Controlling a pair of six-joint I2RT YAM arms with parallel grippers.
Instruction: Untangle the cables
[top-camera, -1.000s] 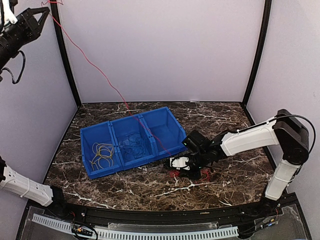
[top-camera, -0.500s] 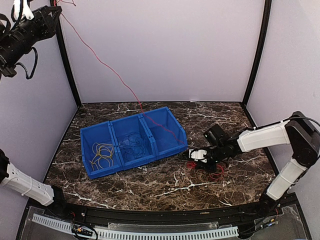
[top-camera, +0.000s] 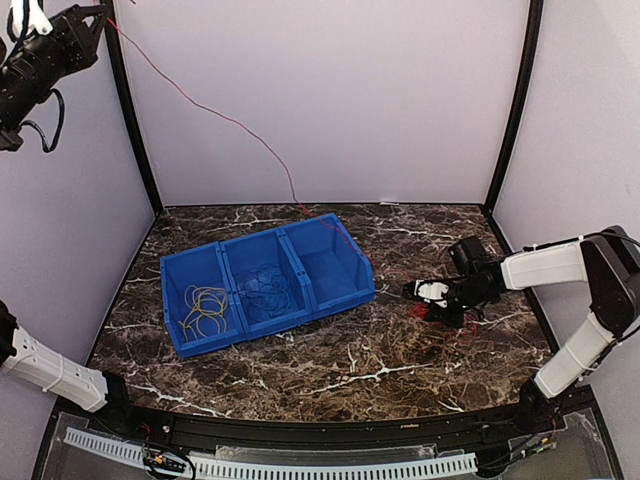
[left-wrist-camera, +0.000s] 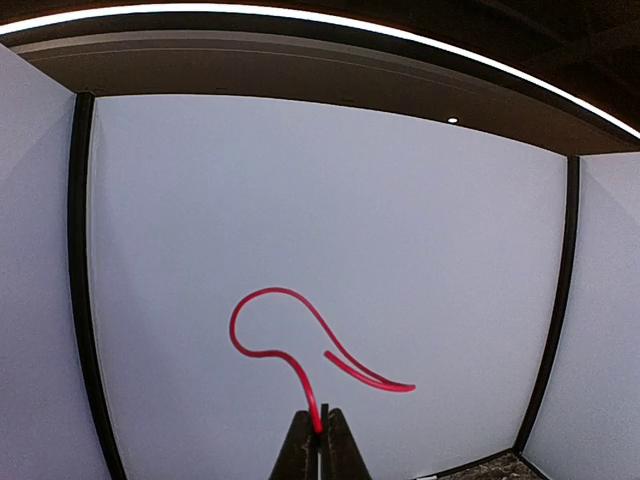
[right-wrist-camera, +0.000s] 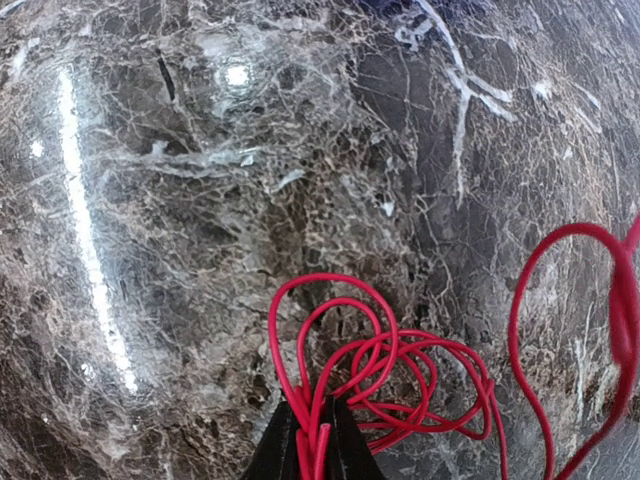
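Pincers both gripping red cable (right-wrist-camera: 622, 310), left pincer (left-wrist-camera: 320, 445) clamping one end high near back-left corner, right pincer (right-wrist-camera: 312, 445) pinching coiled bunch low on marble worktop (top-camera: 330, 370) right of blue bin (top-camera: 215, 341), strand crossing bin's right compartment, yellow cable (top-camera: 205, 308) lying in left compartment, blue cable (top-camera: 268, 285) in middle.

The bottom edge of the left wrist view is cutting off the left fingers (left-wrist-camera: 300, 452), showing only their tips pinching the red cable (left-wrist-camera: 270, 291). The right fingers (right-wrist-camera: 283, 448) are likewise running off the bottom of their view, and one red loop is leaving at the right edge. From above, the left arm (top-camera: 40, 65) is passing out of frame, and the blue cable (top-camera: 265, 285) is getting lost against the blue bin (top-camera: 215, 343).
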